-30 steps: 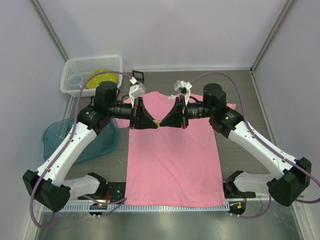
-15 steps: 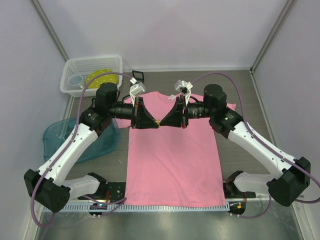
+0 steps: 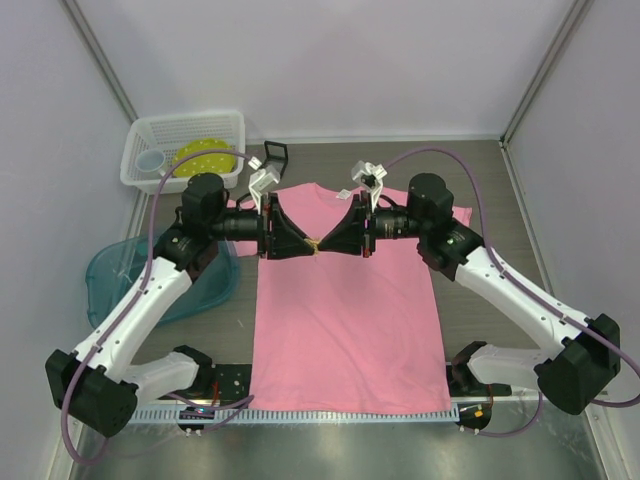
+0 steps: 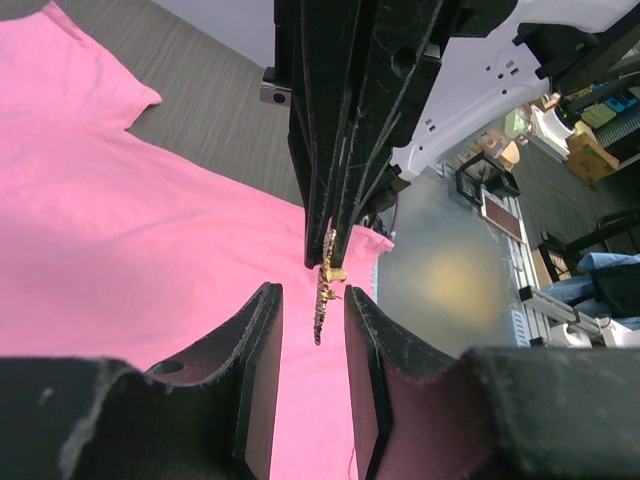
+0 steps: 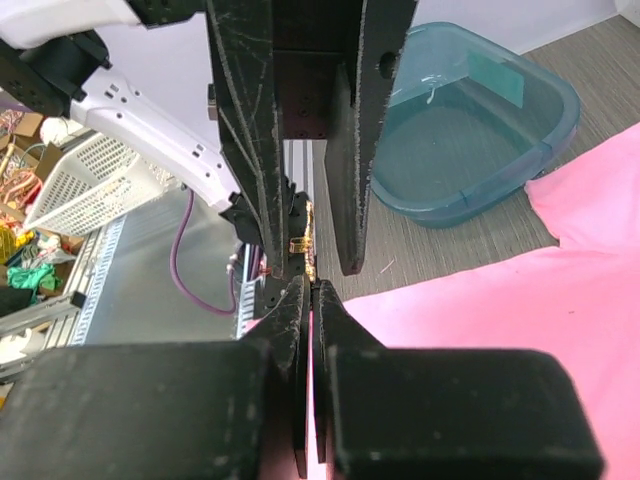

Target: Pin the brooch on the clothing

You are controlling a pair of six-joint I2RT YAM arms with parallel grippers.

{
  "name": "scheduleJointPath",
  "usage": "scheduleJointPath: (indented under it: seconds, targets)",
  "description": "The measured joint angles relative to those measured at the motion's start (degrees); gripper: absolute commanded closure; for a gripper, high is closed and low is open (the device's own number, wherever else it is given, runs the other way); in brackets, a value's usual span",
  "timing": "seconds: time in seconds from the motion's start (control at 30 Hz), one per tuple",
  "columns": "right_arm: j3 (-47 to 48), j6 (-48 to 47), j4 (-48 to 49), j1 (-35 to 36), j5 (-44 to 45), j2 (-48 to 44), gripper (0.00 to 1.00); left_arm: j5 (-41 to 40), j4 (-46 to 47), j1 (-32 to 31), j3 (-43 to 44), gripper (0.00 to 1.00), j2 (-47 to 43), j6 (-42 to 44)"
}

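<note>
The pink T-shirt (image 3: 345, 330) lies flat on the table, collar at the far end; it also shows in the left wrist view (image 4: 120, 220). The two grippers meet tip to tip above its chest. My right gripper (image 3: 328, 244) is shut on the small gold brooch (image 3: 314, 245) and holds it edge-on above the cloth. In the right wrist view the shut jaws (image 5: 310, 288) pinch the brooch (image 5: 303, 245). My left gripper (image 3: 300, 246) is open. In the left wrist view its fingertips (image 4: 270, 295) stand on either side of the hanging brooch (image 4: 327, 268), apart from it.
A white basket (image 3: 185, 150) with a yellow item stands at the back left. A blue tub (image 3: 160, 275) sits left of the shirt and shows in the right wrist view (image 5: 470, 130). A small black box (image 3: 275, 153) lies beyond the collar.
The left arm's wrist and elbow have shifted a little left and down. The two grippers still meet at the brooch over the shirt's chest.
</note>
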Motion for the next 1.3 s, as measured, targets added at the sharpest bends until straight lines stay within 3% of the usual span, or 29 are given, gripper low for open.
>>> scheduleJointPath:
  seconds: [0.33,0.47,0.77,1.0,1.07,1.1,1.2,1.3]
  targets:
    - [-3.1,7.5,7.2,0.0,2.2,-1.1,0.99,-2.3,13.5,0.7,-6.3,0.68,-3.3,-8.4]
    - [-3.5,9.3,8.7,0.0,2.9,-1.1,0.99,-3.3,19.5,0.9,-9.0,0.74,-4.0,-12.8]
    - [-3.9,11.5,11.3,0.0,3.9,-1.2,0.99,-3.7,25.4,1.1,-9.7,0.81,-4.0,-17.2]
    - [-4.1,11.9,12.0,0.0,4.3,-1.2,0.98,-3.6,26.3,1.2,-9.7,1.0,-3.9,-18.6]
    - [-4.1,11.9,11.9,0.0,4.4,-1.2,0.77,-3.3,26.3,1.3,-9.7,1.0,-3.9,-18.9]
    - [-4.1,11.5,11.7,0.0,4.5,-1.2,0.57,-3.2,26.2,1.4,-9.7,1.0,-3.9,-18.8]
    - [-3.6,8.6,8.9,-0.1,4.5,-1.0,0.39,-4.2,23.9,1.9,-9.3,1.0,-3.3,-17.3]
    - [-0.9,2.4,2.7,-0.6,5.9,0.6,0.36,-6.5,18.7,3.1,-7.1,1.0,-0.8,-14.6]
